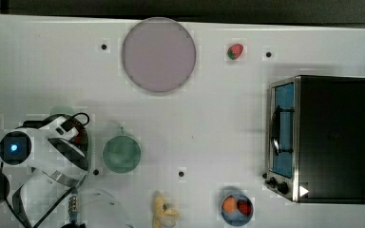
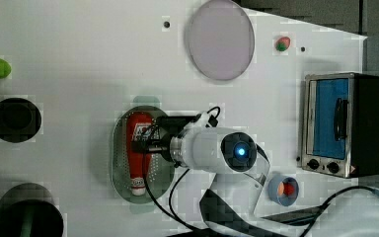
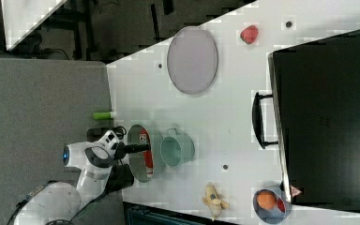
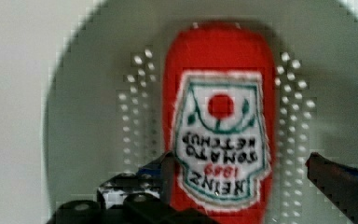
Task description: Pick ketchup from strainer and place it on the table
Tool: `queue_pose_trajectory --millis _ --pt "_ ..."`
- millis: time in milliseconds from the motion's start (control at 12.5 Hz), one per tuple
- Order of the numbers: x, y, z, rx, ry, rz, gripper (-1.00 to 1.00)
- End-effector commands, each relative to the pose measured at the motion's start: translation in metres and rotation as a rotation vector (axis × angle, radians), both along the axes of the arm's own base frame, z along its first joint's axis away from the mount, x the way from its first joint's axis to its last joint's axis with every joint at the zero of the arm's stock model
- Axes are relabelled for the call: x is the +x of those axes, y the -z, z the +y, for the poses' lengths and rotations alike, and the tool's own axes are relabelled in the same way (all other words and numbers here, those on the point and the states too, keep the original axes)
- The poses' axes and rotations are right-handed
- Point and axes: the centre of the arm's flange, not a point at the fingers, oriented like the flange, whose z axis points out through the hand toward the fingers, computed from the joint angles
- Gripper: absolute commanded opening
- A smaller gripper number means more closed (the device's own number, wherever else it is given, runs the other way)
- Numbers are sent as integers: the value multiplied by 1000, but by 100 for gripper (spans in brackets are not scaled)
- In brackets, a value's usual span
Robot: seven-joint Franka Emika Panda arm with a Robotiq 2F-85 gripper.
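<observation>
The white table [image 2: 79,49] is seen across the whole left view. Left of centre and low in the left view, the pale green strainer [image 2: 121,163] is set on it. The red ketchup [image 2: 138,148] is laid lengthwise inside the strainer. The gripper [image 4: 242,179] is held over the bottle, jaws spread wide at either side of its label, nothing clamped.

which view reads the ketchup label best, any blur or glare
Wrist view: the ketchup label is readable though soft, and the fingers at the edge are blurred. Left view: label too small to read; a blue light glares on the arm. Top view: blocky throughout.
</observation>
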Motion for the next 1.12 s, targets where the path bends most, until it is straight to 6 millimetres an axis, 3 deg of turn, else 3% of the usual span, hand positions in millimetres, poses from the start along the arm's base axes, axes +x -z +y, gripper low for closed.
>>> queue_pose_trajectory --millis 80,320,480,640,1120 --pt "-2 3 16 26 40 -18 91" --pt "-4 5 18 18 33 -20 18" --pt "-2 -3 18 16 34 -33 13" --pt "-2 -25 15 0 31 -62 13" --pt "4 -137 3 -13 151 -47 13"
